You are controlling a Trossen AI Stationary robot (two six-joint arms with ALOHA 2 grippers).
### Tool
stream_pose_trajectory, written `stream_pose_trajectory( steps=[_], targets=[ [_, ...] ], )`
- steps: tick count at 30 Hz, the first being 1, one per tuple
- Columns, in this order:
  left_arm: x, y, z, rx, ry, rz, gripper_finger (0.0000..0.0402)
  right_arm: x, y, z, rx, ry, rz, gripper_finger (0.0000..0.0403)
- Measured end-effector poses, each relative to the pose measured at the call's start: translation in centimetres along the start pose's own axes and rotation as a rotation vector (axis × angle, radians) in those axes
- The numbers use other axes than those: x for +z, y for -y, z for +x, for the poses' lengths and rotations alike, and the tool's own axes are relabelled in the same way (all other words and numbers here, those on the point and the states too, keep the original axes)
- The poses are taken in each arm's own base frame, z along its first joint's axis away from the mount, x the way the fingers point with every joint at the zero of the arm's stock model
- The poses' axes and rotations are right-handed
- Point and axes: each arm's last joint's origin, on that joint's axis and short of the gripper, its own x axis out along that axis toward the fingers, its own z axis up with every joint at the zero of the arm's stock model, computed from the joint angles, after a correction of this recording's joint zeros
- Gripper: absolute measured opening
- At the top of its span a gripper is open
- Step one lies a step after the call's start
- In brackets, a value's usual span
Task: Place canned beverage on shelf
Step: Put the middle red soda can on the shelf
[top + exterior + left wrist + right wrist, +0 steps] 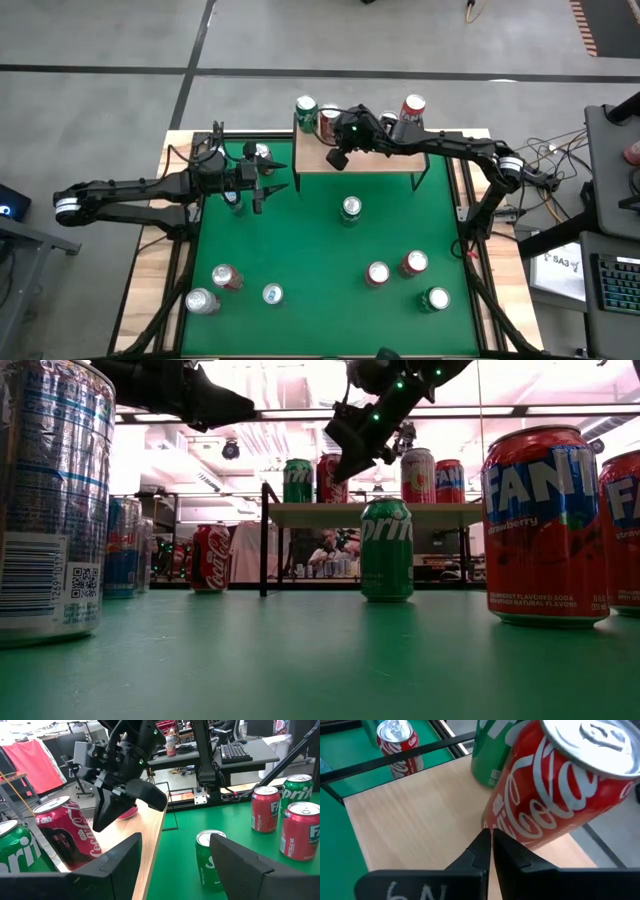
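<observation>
high view: the shelf [375,158] stands at the far edge of the green table [310,250]; four cans sit along its back edge, a green can [306,108] and a coke can [328,120] at one end, a pale can and a red can [412,108] at the other.
right gripper [338,158]: hangs over the shelf's bare board just in front of the coke can, fingers pressed together, holding nothing.
left gripper [272,178]: beside the shelf's left end over the felt, jaws partly apart and empty.
right wrist view: shows what the overhead misses, the closed fingertips [487,842] a little short of the coke can's side, and a second coke can [396,742] down on the felt past the shelf rail.
left wrist view: the right gripper seen from the side above the board, with a sprite can [210,857] on the felt below.
low view: the shelf's thin black legs [265,540] show; a sprite can [386,550] stands in front of the shelf, fanta cans [545,525] near the camera.
loose cans: nine on the felt in the high view, none gripped.
</observation>
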Motion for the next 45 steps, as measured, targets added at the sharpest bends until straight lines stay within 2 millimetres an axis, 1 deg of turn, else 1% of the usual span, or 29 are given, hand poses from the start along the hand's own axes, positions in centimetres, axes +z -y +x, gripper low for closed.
stream_pose_trajectory(
  steps=[9,17,30,34,40,45],
  targets=[
    [0.0,0.0,0.0,0.000,0.000,0.000,0.0219,0.5,0.7,0.1,-0.017,0.050,-0.024,0.0011],
    [0.0,0.0,0.0,0.000,0.001,-0.001,0.0219,0.5,0.9,0.1,-0.021,0.055,-0.041,0.0011],
    [0.0,0.0,0.0,0.001,0.002,-0.004,0.0219,0.0,1.0,0.2,-0.014,0.004,-0.033,0.0011],
    [0.0,0.0,0.0,0.000,0.002,-0.004,0.0219,0.1,1.2,0.4,-0.019,0.016,-0.032,0.0011],
    [0.0,0.0,0.0,0.000,0.002,-0.004,0.0219,0.8,1.4,0.4,-0.028,0.094,-0.033,0.0011],
    [0.0,0.0,0.0,0.000,0.002,-0.004,0.0219,0.8,1.4,0.4,-0.027,0.091,-0.036,0.0011]
  ],
)
